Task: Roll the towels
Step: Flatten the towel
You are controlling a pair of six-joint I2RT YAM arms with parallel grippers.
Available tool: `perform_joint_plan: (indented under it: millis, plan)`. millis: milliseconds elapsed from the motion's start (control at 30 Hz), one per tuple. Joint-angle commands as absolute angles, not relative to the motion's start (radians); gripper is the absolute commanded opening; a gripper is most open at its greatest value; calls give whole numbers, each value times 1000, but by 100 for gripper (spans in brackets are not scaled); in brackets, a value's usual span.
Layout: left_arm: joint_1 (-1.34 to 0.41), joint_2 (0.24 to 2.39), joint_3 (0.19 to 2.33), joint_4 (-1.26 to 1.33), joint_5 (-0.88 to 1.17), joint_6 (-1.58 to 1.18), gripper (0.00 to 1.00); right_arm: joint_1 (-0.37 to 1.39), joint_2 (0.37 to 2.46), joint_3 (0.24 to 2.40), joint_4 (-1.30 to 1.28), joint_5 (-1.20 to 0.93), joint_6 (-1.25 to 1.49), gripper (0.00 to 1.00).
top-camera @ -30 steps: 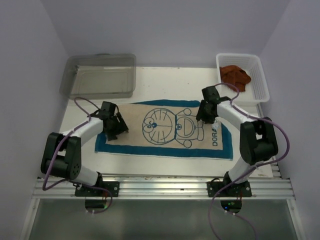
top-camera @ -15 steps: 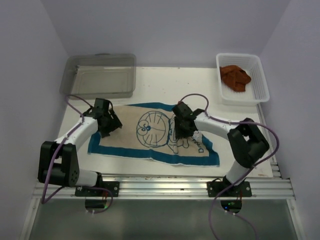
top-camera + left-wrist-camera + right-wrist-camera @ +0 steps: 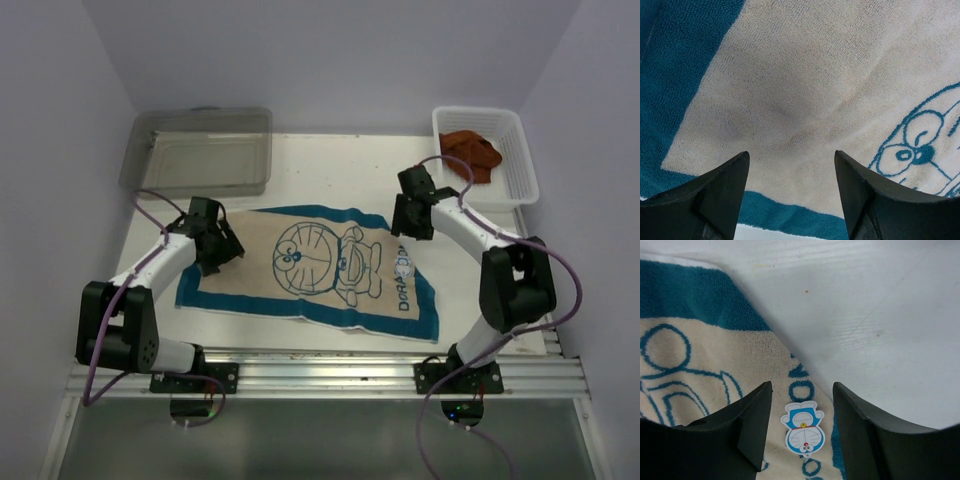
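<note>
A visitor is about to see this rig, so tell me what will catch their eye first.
The cream towel, blue-bordered with a blue cartoon-cat drawing, lies spread flat in the middle. The left pincer hangs open over its left end, and the right pincer is open over its far right edge. A crumpled rust-brown towel lies in the white mesh basket at the far right.

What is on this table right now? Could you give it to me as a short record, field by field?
Cream towel: spread flat on the table, blue edges, blue cartoon print, not rolled
Brown towel: crumpled in the white basket
Clear bin: far left corner
Left tool: open, above the cream towel's left end
Right tool: open, above its far right corner
Rolling: not started
</note>
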State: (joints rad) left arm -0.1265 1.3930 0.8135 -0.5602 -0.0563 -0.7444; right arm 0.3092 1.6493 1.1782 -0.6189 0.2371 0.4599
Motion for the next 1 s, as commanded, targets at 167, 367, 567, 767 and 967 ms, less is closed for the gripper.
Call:
perform_joint_plan:
  millis: [167, 367, 567, 767, 967]
  plan:
    - [-126, 1373, 818, -566, -43, -721, 73, 299, 1795, 1206, -603, 140, 413, 56]
    - [-126, 1365, 821, -571, -40, -707, 73, 296, 1757, 1187, -577, 222, 439, 0]
    - [-126, 1359, 830, -577, -49, -699, 73, 336, 1516, 1138, -584, 455, 457, 0]
    - [-126, 1365, 822, -563, -40, -695, 73, 546, 1557, 1088, -647, 623, 535, 20]
    - [-126, 1384, 818, -561, -35, -689, 73, 664, 1674, 1071, -684, 632, 597, 33]
